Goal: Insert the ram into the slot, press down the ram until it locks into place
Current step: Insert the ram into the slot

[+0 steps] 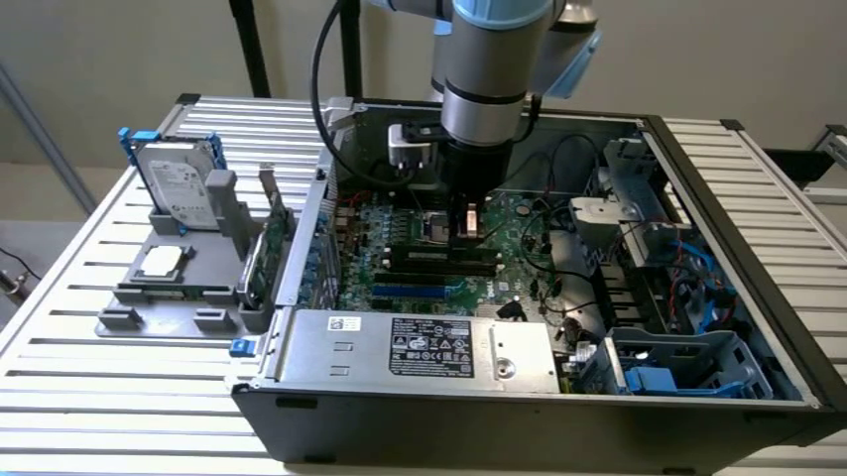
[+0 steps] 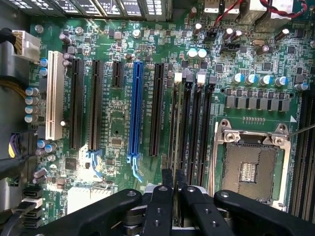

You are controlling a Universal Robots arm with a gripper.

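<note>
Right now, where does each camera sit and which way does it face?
Exterior view: off the arm, high outside the open case, looking down into it; the arm and pincer show, reaching down to the motherboard.
Wrist view: on the wrist, facing straight down at the motherboard; the pincer shows, over the black slots.
Shared: pincer, motherboard, slots, blue slot.

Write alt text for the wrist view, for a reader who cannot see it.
The tool hangs over black memory slots on a green motherboard. An empty CPU socket lies beside them, a blue slot on their other side.
</note>
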